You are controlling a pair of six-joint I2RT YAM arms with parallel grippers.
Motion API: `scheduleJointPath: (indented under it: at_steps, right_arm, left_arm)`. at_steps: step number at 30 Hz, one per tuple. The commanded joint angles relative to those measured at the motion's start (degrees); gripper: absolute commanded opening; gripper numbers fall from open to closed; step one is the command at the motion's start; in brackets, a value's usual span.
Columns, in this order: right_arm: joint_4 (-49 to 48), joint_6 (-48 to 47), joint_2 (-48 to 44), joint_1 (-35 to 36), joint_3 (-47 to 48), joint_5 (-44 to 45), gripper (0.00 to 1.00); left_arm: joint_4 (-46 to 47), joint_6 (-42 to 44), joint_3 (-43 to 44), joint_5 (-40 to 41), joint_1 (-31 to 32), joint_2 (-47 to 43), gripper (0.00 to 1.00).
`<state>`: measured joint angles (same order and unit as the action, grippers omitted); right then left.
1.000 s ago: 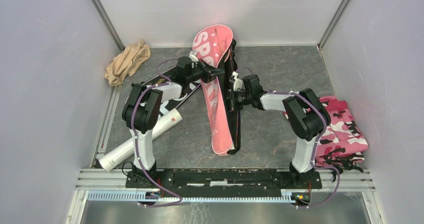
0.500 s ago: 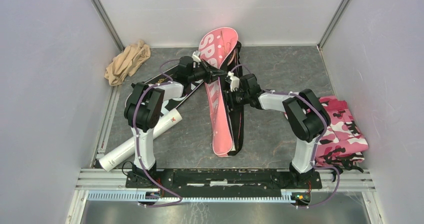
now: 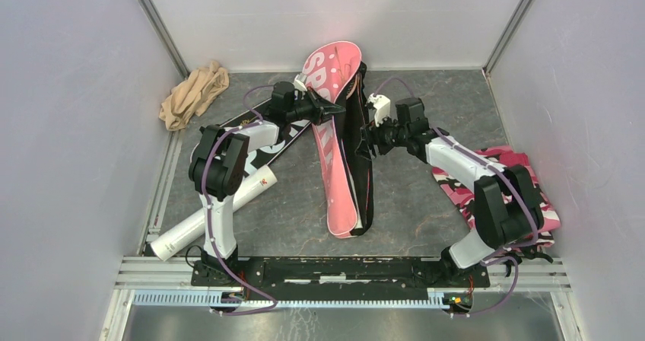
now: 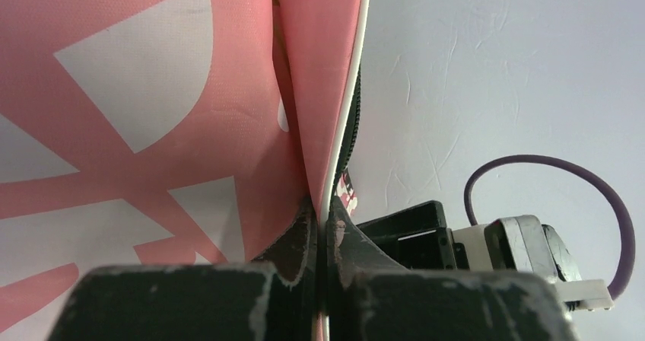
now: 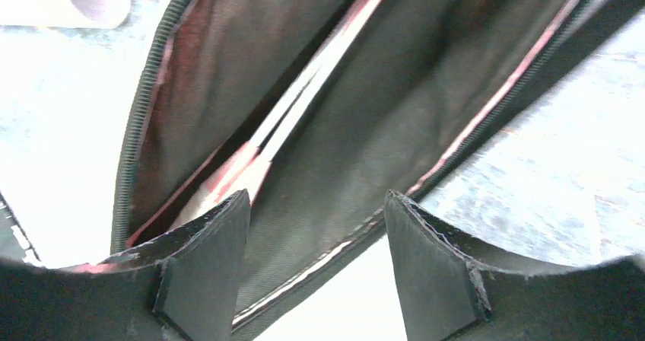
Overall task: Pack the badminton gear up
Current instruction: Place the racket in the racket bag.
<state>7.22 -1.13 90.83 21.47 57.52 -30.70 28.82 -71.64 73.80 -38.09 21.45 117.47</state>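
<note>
A pink racket bag (image 3: 335,181) lettered SPORT lies down the middle of the table, its black inside (image 3: 363,181) showing along the right. My left gripper (image 3: 338,110) is shut on the white-piped edge of the pink flap (image 4: 152,90), and its fingertips (image 4: 321,211) hold the flap lifted. My right gripper (image 3: 370,138) is open just right of the bag's mouth, holding nothing. In the right wrist view its jaws (image 5: 316,204) frame the dark lining (image 5: 395,105), where a thin pink and white racket part (image 5: 304,105) lies. A long white tube (image 3: 213,211) rests at the left.
A second black bag (image 3: 268,152) with white lettering lies under my left arm. A beige cloth (image 3: 194,94) is bunched in the back left corner. A pink camouflage cloth (image 3: 525,196) sits by the right wall beneath my right arm.
My right gripper has opened, let go of the bag's black side and drawn back to the right, its elbow swinging out over the camouflage cloth. My left gripper still holds the pink flap.
</note>
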Motion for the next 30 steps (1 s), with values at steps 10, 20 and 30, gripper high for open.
scheduleJointPath:
  at_steps: [10,20,30]
  right_arm:
    - [1.48,-4.47,9.94,-3.13,9.54,9.70,0.68]
    - [-0.26,-2.75,17.97,-3.68,13.80,3.34,0.44]
    - [4.98,-3.14,4.57,-7.91,11.36,2.74,0.00]
  left_arm:
    - [4.16,1.85,3.03,-3.48,-0.25,-5.86,0.02]
    - [5.45,1.64,1.87,-4.41,-0.18,-6.82,0.02]
    - [-10.83,17.62,8.76,-2.63,-0.12,-8.23,0.02]
